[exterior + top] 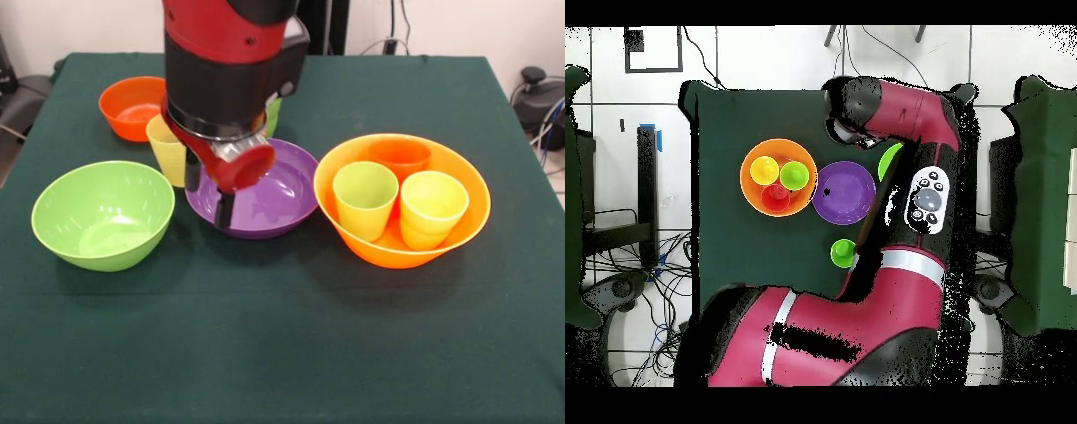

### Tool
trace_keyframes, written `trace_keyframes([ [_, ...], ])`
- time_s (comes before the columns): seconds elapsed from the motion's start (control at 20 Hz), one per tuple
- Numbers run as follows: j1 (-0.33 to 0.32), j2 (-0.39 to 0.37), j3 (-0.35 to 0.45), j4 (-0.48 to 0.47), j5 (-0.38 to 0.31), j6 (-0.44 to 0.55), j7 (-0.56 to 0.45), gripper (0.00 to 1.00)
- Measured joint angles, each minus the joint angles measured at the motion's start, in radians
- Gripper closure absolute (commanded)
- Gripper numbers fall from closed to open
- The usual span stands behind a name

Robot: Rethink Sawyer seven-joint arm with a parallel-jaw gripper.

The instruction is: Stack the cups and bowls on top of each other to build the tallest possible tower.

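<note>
The largest yellow-orange bowl point(388, 252) stands at the right and holds three upright cups: lime green point(365, 196), yellow point(433, 208) and orange point(400, 157). It also shows in the overhead view point(748, 172). The purple bowl point(282, 190) sits beside it in the middle, also seen from overhead point(850, 195). My gripper point(208, 193) is open, well above the table, in front of the purple bowl. A pale yellow cup point(164, 146) stands just left of the gripper. The lime green bowl point(103, 214) and the small orange bowl point(132, 106) stand apart at the left. No purple cup shows.
A green cup point(274, 113) stands behind the purple bowl, partly hidden by my arm; it shows in the overhead view point(843, 252). The dark green tablecloth point(282, 353) covers the table. In the overhead view the arm hides the gripper, the pale yellow cup and the small orange bowl.
</note>
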Motion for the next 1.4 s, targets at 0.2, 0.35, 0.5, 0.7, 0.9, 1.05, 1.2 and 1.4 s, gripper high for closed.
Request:
trace_keyframes([
  [0.2, 0.009, 0.018, 0.000, 0.000, 0.000, -0.003, 0.000, 0.00],
  [0.35, 0.011, 0.028, 0.002, 0.000, 0.000, -0.003, 0.000, 0.00],
  [0.5, 0.011, 0.034, 0.006, 0.000, 0.000, -0.003, 0.000, 0.00],
  [0.7, 0.011, 0.037, 0.008, 0.000, 0.000, -0.005, 0.000, 0.00],
  [0.9, 0.013, 0.037, 0.009, 0.001, 0.000, -0.021, 0.000, 0.00],
  [1.05, 0.016, 0.036, 0.009, 0.004, 0.000, -0.037, 0.000, 0.00],
  [1.2, 0.019, 0.036, 0.010, 0.009, 0.001, -0.061, 0.000, 0.00],
  [1.4, 0.025, 0.037, 0.011, 0.015, 0.001, -0.085, 0.000, 0.00],
])
